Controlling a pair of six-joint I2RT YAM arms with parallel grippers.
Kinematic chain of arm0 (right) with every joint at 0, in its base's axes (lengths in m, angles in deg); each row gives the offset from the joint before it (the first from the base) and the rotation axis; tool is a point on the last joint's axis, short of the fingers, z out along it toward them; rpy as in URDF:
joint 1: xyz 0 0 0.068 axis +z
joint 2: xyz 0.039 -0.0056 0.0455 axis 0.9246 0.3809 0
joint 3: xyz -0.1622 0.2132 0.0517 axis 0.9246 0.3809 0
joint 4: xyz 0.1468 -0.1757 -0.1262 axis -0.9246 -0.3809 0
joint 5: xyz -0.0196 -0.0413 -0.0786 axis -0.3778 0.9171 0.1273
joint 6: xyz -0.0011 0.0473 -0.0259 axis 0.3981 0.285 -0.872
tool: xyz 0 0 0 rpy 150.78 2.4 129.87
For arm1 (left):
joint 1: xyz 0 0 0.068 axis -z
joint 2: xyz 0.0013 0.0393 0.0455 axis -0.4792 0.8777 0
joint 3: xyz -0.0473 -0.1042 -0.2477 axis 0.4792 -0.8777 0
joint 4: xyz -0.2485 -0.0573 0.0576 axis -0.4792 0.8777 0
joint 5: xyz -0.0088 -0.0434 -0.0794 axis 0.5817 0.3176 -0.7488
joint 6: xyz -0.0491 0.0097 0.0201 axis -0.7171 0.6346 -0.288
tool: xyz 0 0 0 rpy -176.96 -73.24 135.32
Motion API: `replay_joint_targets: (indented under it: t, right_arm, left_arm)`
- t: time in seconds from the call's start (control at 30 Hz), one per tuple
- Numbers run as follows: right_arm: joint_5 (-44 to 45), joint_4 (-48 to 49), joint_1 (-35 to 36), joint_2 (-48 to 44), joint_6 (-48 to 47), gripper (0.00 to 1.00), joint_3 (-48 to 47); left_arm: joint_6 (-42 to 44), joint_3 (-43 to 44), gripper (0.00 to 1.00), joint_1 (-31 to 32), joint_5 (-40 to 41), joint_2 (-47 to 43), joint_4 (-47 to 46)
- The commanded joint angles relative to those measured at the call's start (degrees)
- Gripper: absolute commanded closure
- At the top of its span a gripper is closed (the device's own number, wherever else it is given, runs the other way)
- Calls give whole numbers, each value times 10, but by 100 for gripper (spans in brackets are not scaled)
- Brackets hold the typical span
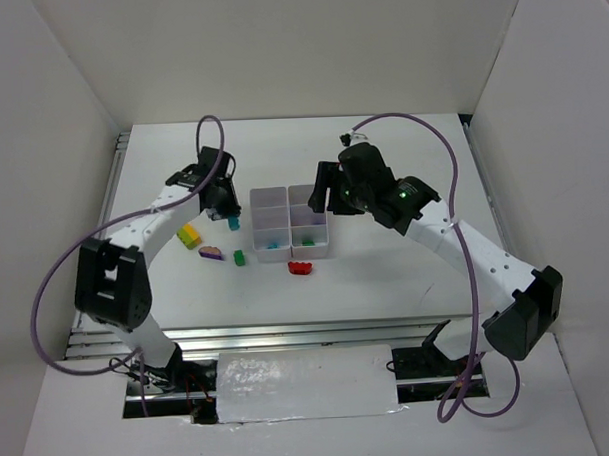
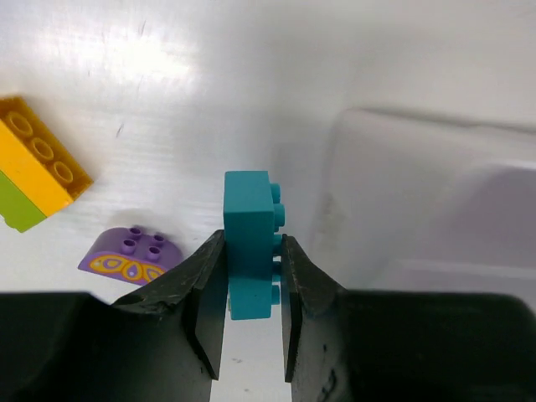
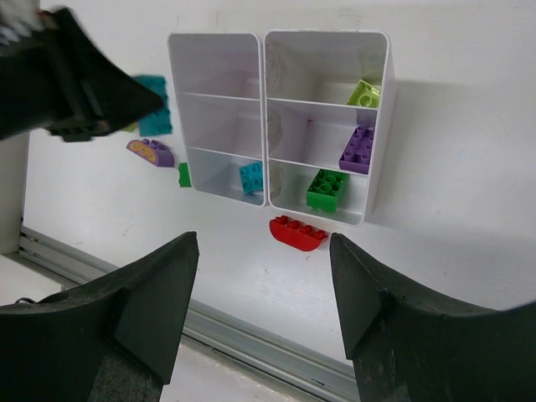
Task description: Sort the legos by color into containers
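Legos (image 1: 190,235) L of containers (image 1: 290,223), 1 brick (image 1: 301,267) in front, others inside.

— What else is on your feed?
— I see a white bench (image 1: 407,284), white walls (image 1: 308,48) on three sides, a grooved metal rail (image 1: 318,334) along its near edge, and a crinkled pale sheet (image 1: 305,385) below that.

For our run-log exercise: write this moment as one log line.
left gripper: shut on teal plastic brick | right gripper: open, empty, near white six-compartment plastic container | red curved plastic brick: outside container
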Motion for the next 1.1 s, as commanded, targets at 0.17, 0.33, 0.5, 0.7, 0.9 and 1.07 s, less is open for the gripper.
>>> replay_joint_targets:
  t: [0.17, 0.33, 0.5, 0.7, 0.9, 1.07]
  right_arm:
    - [-22, 17, -21, 17, -29, 29, -34]
    - [-23, -13, -41, 25, -34, 29, -55]
    - [-55, -26, -88, 3, -33, 28, -41]
    - [-51, -32, -105, 3, -64, 28, -43]
    - [-48, -33, -106, 4, -79, 28, -51]
    - [-52, -25, -109, -9, -80, 28, -32]
  left_arm:
    - [111, -65, 100, 9, -180, -149, -179]
    - [265, -65, 100, 29, -336, -184, -209]
    - [368, -21, 100, 81, -322, -168, -162]
    - [421, -20, 100, 114, -269, -148, -145]
    - [427, -33, 99, 130, -233, -134, -144]
    - [417, -66, 100, 137, -198, -128, -172]
